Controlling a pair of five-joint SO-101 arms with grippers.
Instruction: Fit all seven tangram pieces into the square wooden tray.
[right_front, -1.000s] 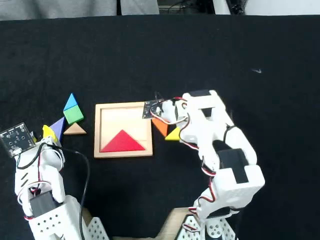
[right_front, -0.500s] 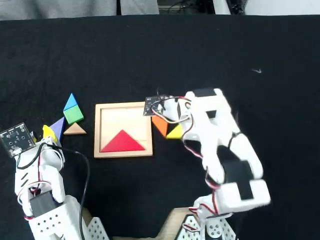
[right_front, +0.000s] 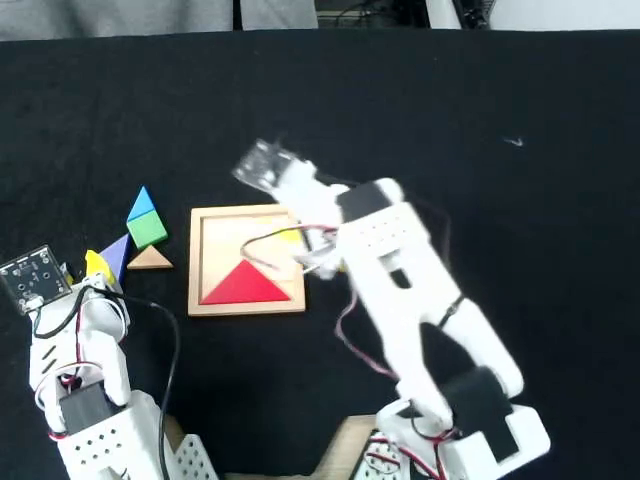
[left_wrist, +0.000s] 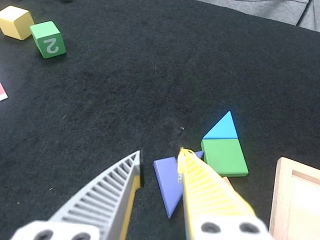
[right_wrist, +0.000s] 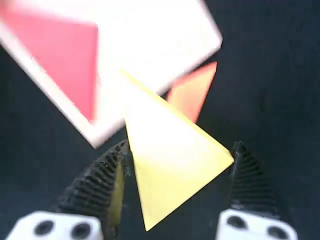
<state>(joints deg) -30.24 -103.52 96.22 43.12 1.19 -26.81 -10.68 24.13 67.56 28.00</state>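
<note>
Yellow triangle (right_wrist: 170, 165) clamped in right jaws over wooden tray (right_wrist: 165, 45) edge; left jaws parted above purple triangle (left_wrist: 167, 182)

A black desk (right_front: 540, 200) spreads under everything. Well beyond the tips of the left arm's jaws, off toward the grey jaw's side, a yellow cube (left_wrist: 16, 22) sits just beside a green cube (left_wrist: 48, 39) marked with a white numeral. Grey fabric (right_front: 100, 15) lies past the desk's far edge.
</note>
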